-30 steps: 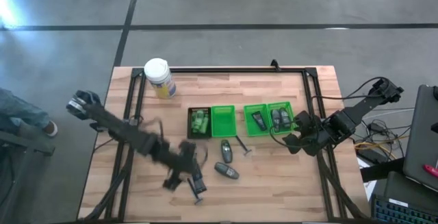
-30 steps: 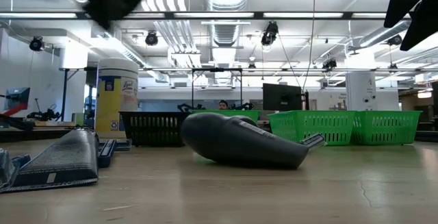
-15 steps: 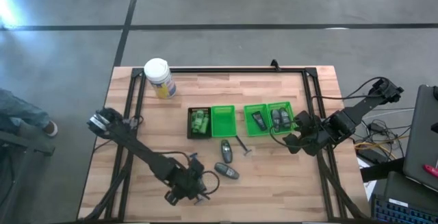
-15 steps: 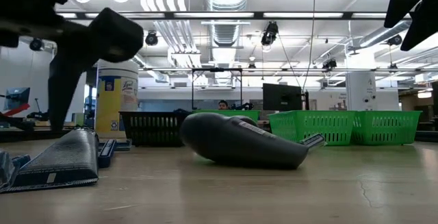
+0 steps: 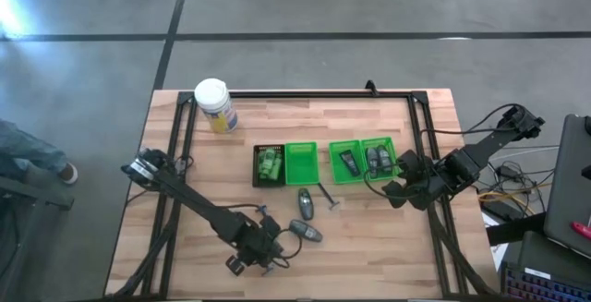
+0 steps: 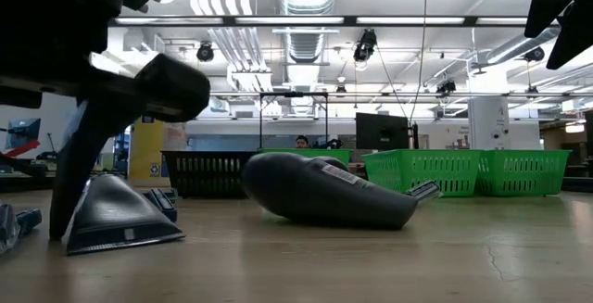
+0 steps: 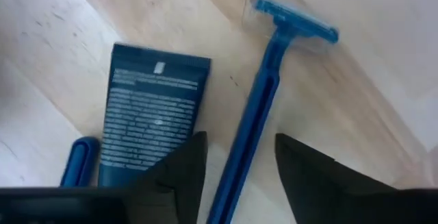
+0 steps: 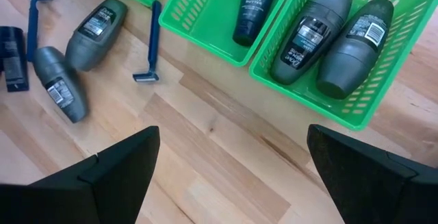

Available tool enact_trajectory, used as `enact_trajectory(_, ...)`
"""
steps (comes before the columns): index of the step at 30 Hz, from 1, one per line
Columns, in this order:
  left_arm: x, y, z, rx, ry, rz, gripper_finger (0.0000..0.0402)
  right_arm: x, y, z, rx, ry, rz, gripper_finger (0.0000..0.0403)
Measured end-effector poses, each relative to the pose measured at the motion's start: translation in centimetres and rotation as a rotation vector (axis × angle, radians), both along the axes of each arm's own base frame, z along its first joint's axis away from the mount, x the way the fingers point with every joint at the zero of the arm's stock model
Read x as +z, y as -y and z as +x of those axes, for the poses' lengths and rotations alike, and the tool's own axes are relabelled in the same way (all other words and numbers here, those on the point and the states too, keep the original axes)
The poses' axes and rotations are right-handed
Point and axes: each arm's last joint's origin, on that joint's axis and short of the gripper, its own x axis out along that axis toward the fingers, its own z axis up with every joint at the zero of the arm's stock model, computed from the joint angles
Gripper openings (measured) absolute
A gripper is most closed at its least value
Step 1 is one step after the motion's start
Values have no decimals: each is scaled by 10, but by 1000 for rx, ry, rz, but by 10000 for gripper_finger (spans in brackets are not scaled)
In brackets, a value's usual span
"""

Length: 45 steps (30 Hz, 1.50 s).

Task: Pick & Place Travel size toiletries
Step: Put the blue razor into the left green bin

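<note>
My left gripper (image 5: 258, 252) is low over the near part of the table, open, pointing down. In its wrist view the left gripper (image 7: 239, 142) straddles the handle of a blue T-shaped razor (image 7: 274, 80) that lies flat, and a dark blue tube (image 7: 154, 125) lies beside one finger. Two dark grey oval tubes (image 5: 305, 203) (image 5: 307, 232) and a second razor (image 5: 328, 196) lie on the wood. My right gripper (image 8: 236, 176) hovers wide open by the table's right edge, beside the green trays (image 8: 356, 107) holding more grey tubes (image 8: 308, 35). My left gripper comes from above, pointing down. The razor's handle (image 7: 241, 157) runs between its two fingers, and one finger (image 7: 183, 169) stands at the near corner of the dark blue tube. I cannot tell whether it touches either one.
A white-lidded jar (image 5: 214, 104) stands near the far left corner. A black tray with green bottles (image 5: 268, 165) and three green trays (image 5: 300, 163) sit in a row mid-table. A black frame rail (image 5: 314, 94) runs along the far edge. Bare wood lies near the right front.
My left gripper has swung toward the table's near edge and come down to the razor and the dark blue tube. In the low view the tube has shifted and turned on the table. The right arm has kept still.
</note>
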Motion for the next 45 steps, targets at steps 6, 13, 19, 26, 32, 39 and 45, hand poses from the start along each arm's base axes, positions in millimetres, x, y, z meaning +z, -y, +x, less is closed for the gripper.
enact_trajectory(6, -3, 0, 1, 0, -1, 7, 106, 0, 0, 0, 2, -1, -2, 368)
enact_trajectory(13, 2, -1, 1, 35, -58, -24, 23, -1, 1, -2, 2, -22, -15, 368)
enact_trajectory(19, 54, -20, 0, 316, -91, -140, 21, -1, 1, -2, 6, -22, -17, 368)
enact_trajectory(26, 122, -123, 21, 1238, 198, -436, 21, -1, 1, -2, 5, -23, -18, 368)
enact_trajectory(32, 115, -207, 41, 1711, 356, -838, 21, 0, 2, -2, -23, -4, -28, 368)
enact_trajectory(39, 71, -227, 51, 1954, 216, -810, 66, 0, 2, -1, -32, 0, -24, 368)
enact_trajectory(45, 57, -225, 59, 1952, 180, -779, 128, 0, 2, -1, -29, -1, -26, 368)
